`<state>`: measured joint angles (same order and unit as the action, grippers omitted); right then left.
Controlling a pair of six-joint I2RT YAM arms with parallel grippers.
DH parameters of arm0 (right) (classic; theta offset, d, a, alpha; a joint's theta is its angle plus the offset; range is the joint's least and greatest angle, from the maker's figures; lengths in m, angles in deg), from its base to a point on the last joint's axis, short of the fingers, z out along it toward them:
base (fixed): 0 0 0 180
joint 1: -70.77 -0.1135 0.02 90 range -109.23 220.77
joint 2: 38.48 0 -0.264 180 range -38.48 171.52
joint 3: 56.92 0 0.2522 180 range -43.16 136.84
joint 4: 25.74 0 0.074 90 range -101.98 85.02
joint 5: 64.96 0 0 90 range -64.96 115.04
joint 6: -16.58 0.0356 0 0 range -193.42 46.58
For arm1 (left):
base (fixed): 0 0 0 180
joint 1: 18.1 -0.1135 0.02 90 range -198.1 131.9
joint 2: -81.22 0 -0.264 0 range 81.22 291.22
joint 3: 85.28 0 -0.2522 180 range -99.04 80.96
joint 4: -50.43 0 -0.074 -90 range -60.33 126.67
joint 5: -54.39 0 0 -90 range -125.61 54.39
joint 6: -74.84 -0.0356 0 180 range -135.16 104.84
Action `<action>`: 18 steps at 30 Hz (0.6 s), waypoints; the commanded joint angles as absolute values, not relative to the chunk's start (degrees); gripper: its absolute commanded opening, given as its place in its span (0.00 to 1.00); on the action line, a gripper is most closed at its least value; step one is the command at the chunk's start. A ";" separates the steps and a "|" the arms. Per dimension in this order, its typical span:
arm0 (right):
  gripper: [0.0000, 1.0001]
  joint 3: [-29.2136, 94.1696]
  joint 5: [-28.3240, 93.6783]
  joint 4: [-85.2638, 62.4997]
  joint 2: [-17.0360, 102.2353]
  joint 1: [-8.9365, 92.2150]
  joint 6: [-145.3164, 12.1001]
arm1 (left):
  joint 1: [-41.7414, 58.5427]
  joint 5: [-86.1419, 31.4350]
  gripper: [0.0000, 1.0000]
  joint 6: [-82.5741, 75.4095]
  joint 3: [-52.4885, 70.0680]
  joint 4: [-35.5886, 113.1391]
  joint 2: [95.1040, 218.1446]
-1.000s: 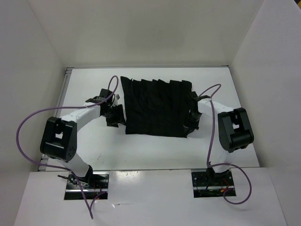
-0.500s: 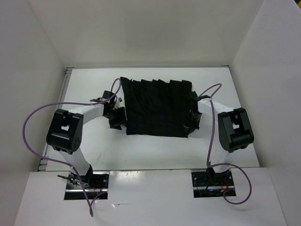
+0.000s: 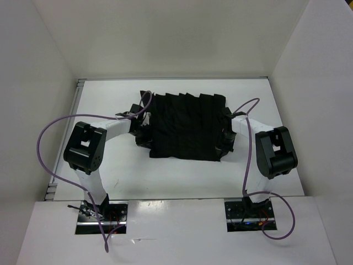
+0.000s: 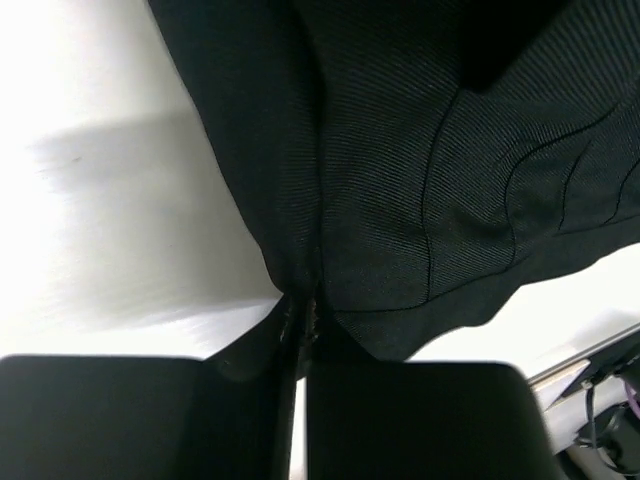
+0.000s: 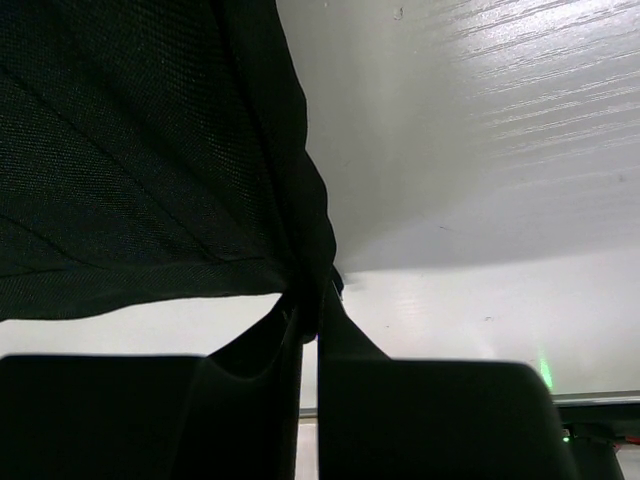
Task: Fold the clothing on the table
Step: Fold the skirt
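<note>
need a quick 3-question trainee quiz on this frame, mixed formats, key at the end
1. True or false: the right gripper hangs open, clear of the soft black pleated fabric garment.
2. The left gripper pinches the garment at its: A) left edge B) far edge C) right edge.
3. What does the garment lie on?
Key: 1 false, it is shut on the garment's right edge. 2 A. 3 the flat white table.
</note>
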<state>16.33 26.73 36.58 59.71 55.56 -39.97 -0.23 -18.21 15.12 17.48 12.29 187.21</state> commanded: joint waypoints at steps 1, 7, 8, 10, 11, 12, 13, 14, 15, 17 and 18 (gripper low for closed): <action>0.00 17.49 25.56 37.15 59.25 54.95 -39.23 | 1.67 -25.60 0.00 13.93 19.08 10.74 192.31; 0.00 18.10 24.33 37.68 58.73 54.95 -39.23 | 0.02 -27.60 0.00 11.66 16.11 6.20 184.15; 0.00 18.10 23.72 37.68 58.73 55.55 -39.23 | -0.69 -29.88 0.00 10.95 15.05 4.61 183.09; 0.00 18.89 21.62 38.21 58.73 56.08 -39.23 | -1.39 -38.22 0.00 9.37 11.80 -0.31 182.56; 0.00 19.59 19.87 38.90 59.25 56.09 -39.23 | -1.40 -40.51 0.00 8.66 11.01 -1.46 183.17; 0.00 20.47 18.81 39.43 59.25 56.09 -39.23 | -1.40 -42.28 0.00 7.87 11.00 -2.43 184.39; 0.00 20.48 18.01 39.44 59.78 56.09 -39.23 | -1.40 -44.03 0.00 7.87 11.00 -3.14 184.92; 0.00 21.09 18.01 39.44 59.78 56.61 -39.23 | -1.40 -44.05 0.00 7.87 11.61 -3.14 185.63; 0.00 21.09 18.00 39.44 59.78 56.62 -39.23 | -1.40 -44.05 0.00 7.87 12.31 -2.36 185.63; 0.00 21.09 18.00 39.44 59.78 56.62 -39.23 | -1.40 -41.07 0.00 7.87 14.50 -1.22 185.63; 0.00 21.61 18.61 39.44 59.78 56.62 -39.23 | -1.40 -39.93 0.00 7.87 15.12 -0.17 185.63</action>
<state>20.26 26.38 35.53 59.71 55.15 -38.38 0.49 -31.52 11.75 12.73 3.96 185.29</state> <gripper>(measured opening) 0.048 0.009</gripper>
